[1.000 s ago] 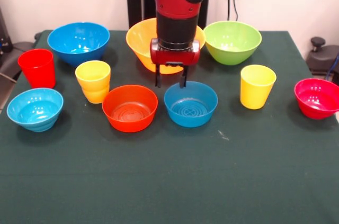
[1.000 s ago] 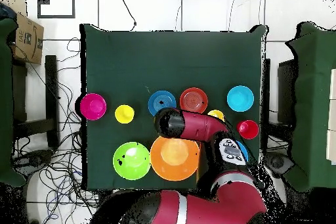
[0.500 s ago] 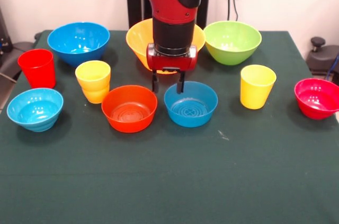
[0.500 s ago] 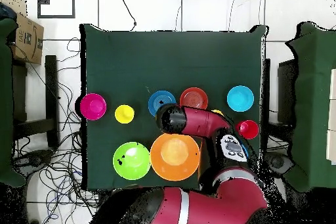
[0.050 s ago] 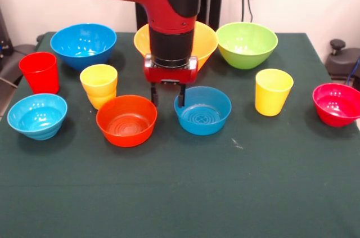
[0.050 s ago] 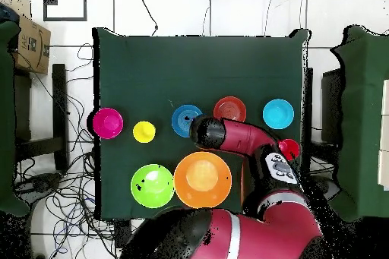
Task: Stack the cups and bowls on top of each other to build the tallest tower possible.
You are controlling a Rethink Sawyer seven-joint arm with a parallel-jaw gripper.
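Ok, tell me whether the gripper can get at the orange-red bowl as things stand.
Probably yes. The gripper hangs open right by the orange-red bowl's far rim, between it and the blue bowl, and nothing covers the orange-red bowl.

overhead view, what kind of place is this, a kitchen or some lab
Most likely a robotics lab or test room, not a kitchen: a green-covered table stands on a tiled floor strewn with loose cables, a cardboard box sits beside it, and a red robot arm reaches over plastic bowls.
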